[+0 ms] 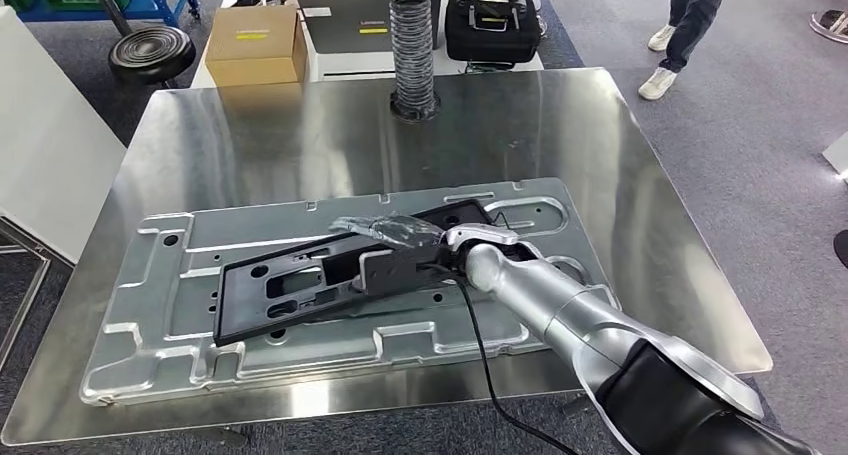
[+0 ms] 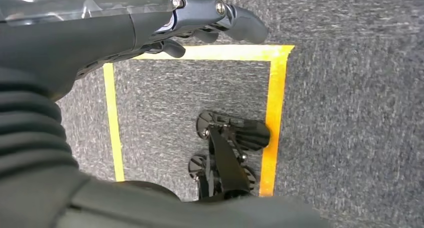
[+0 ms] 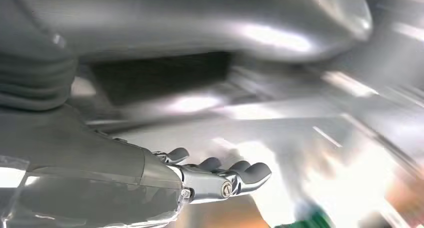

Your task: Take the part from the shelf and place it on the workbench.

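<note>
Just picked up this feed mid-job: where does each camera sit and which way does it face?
Head view: high on the body, looking down at the steel workbench; right arm reaches to the black part.
Left wrist view: behind the left robot hand, facing carpet and yellow tape.
Right wrist view: behind the right robot hand, blurred metal.
Head and right wrist views share that hand.

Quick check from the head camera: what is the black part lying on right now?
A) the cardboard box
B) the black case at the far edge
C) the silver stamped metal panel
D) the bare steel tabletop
C: in the head view the black part lies flat on the silver stamped panel, with the right hand over it.
</note>
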Motion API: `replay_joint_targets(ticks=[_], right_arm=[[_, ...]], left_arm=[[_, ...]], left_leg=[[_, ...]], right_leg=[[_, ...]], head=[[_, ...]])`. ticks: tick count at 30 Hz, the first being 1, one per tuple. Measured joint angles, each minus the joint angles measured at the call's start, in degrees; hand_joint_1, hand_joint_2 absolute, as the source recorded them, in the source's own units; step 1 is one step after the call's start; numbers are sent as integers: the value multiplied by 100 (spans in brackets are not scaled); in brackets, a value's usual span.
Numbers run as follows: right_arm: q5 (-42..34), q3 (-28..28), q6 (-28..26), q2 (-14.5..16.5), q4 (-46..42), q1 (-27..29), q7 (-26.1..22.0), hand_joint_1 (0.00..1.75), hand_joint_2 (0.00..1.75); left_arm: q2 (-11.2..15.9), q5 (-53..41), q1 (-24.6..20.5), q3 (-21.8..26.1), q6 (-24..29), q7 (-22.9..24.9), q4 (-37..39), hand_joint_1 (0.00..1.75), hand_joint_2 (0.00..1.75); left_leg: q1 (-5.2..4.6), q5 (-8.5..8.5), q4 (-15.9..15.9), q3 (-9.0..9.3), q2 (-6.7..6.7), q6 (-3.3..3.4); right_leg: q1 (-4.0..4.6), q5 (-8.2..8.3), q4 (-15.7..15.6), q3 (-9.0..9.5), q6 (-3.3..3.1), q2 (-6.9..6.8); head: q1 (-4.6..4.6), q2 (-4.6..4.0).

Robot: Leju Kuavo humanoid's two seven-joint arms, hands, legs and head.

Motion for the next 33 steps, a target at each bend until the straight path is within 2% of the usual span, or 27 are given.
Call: replay_joint_targets(ticks=[2,3,4,6,7,8,9,11,12,13,15,17,18,19,21,22,23,24,25,27,28,29,31,32,33], right_arm=[[-1053,-525,-113,-102,-315,197,-364,0,0],[-1498,-833,-279,-179,-562,340,-565,0,0],[-1866,-1144,-500,-271,-861,526,-767,0,0],[-2382,-1767,-1024,-478,-1602,1060,-1125,0,0],[-2516,-2070,-1279,-570,-2018,1402,-1244,0,0],[-2589,-2388,-1518,-650,-2461,1757,-1324,0,0],[-2609,-2699,-1723,-703,-2906,2111,-1364,0,0],[-2597,-3336,-2008,-743,-3797,2738,-1391,0,0],[-2622,-3661,-2054,-724,-4226,3040,-1396,0,0],[-2677,-4025,-2028,-676,-4658,3349,-1400,0,0],[-2817,-4819,-1775,-490,-5424,3991,-1402,0,0],[-2908,-5693,-1324,-202,-6069,4541,-1403,0,0],[-2930,-6119,-1079,-39,-6342,4755,-1403,0,0],[-2935,-6500,-858,118,-6572,4936,-1404,0,0],[-2901,-7127,-538,391,-6914,5243,-1403,0,0],[-2860,-7364,-446,501,-7037,5372,-1400,0,0],[-2807,-7566,-388,598,-7140,5484,-1397,0,0],[-2751,-7719,-362,677,-7225,5578,-1394,0,0],[-2695,-7822,-356,735,-7289,5657,-1391,0,0],[-2620,-7922,-356,806,-7383,5792,-1389,0,0],[-2599,-7942,-356,822,-7415,5840,-1388,0,0],[-2581,-7959,-362,835,-7441,5876,-1388,0,0],[-2530,-7985,-398,856,-7471,5969,-1387,0,0],[-2500,-7990,-424,864,-7479,6041,-1385,0,0],[-2479,-7989,-470,868,-7485,6119,-1385,0,0]], left_arm=[[-1,75,11,9,-42,-38,1,0,0],[-2,129,13,25,-56,-62,0,0,0],[-2,188,14,49,-61,-86,-1,0,0],[-2,294,29,114,-30,-122,-2,0,0],[-2,329,46,149,-2,-134,-2,0,0],[-3,355,67,182,24,-142,-2,0,0],[-4,374,88,211,47,-148,-1,0,0],[-16,403,120,255,81,-154,0,0,0],[-25,413,127,274,92,-156,0,0,0],[-34,416,130,295,99,-160,-1,0,0],[-42,415,148,335,104,-168,-1,0,0],[-38,409,185,362,101,-176,-1,0,0],[-35,402,200,367,95,-180,-2,0,0],[-32,392,207,370,89,-185,-2,0,0],[-27,367,197,370,78,-201,-2,0,0],[-23,356,188,370,73,-209,-2,0,0],[-18,346,181,369,62,-216,-2,0,0],[-13,338,175,369,49,-220,-2,0,0],[-6,328,165,369,35,-222,-2,0,0],[9,313,125,369,14,-224,-2,0,0],[16,309,102,368,6,-226,-2,0,0],[21,307,84,368,1,-229,-2,0,0],[28,299,72,367,-4,-231,-2,0,0],[29,291,68,367,-6,-228,-2,0,0],[29,284,64,366,-6,-224,-2,0,0]], left_leg=[[13,18,-24,3,-5,76],[21,28,-41,9,-6,114],[28,34,-55,15,-9,146],[24,26,-56,18,-27,187],[20,21,-54,20,-44,196],[14,15,-51,23,-61,200],[4,11,-49,26,-75,202],[-22,4,-47,36,-85,196],[-41,-3,-43,40,-87,185],[-53,-7,-40,44,-91,169],[-63,-6,-45,55,-100,124],[-70,-49,-23,57,-91,69],[-72,-168,87,26,-75,40],[-70,-360,306,-40,-56,13],[-43,-850,1023,-255,-24,-33],[-33,-1019,1340,-332,-18,-51],[-26,-1090,1497,-330,-13,-63],[-21,-1054,1425,-217,-10,-67],[-17,-937,1129,4,-9,-64],[-24,-710,296,547,-10,-33],[-36,-646,15,710,-12,-7],[-49,-619,-128,782,-14,24],[-69,-547,-152,748,-15,96],[-63,-490,-168,720,-3,133],[-56,-424,-186,676,8,174]], right_leg=[[-11,-54,50,-16,61,-7],[-19,-157,201,-80,95,-8],[-30,-311,470,-200,128,-8],[-46,-661,1246,-576,176,-8],[-50,-747,1542,-733,186,-8],[-50,-730,1647,-807,183,-8],[-46,-606,1512,-767,166,-8],[-19,-214,728,-419,84,-19],[2,-59,349,-244,43,-32],[23,32,100,-124,12,-45],[52,78,-25,-66,-16,-62],[17,124,-79,-53,-61,-74],[-5,155,-113,-51,-90,-81],[-26,183,-142,-55,-115,-88],[-22,216,-143,-90,-138,-93],[-22,233,-133,-118,-138,-95],[-22,251,-119,-150,-134,-94],[-25,271,-99,-188,-127,-90],[-28,289,-75,-227,-115,-82],[-24,328,-15,-295,-74,-62],[-20,352,6,-316,-43,-55],[-19,380,17,-328,-7,-51],[-30,453,-1,-335,68,-45],[-42,451,4,-353,102,-39],[-49,358,66,-394,135,-34]], head=[[8,0],[15,0],[21,0],[34,0],[37,0],[45,0],[52,0],[61,0],[57,0],[56,0],[55,0],[56,0],[46,0],[32,0],[9,0],[7,0],[7,0],[7,0],[6,0],[6,0],[9,0],[14,-1],[23,-1],[19,-1],[21,0]])
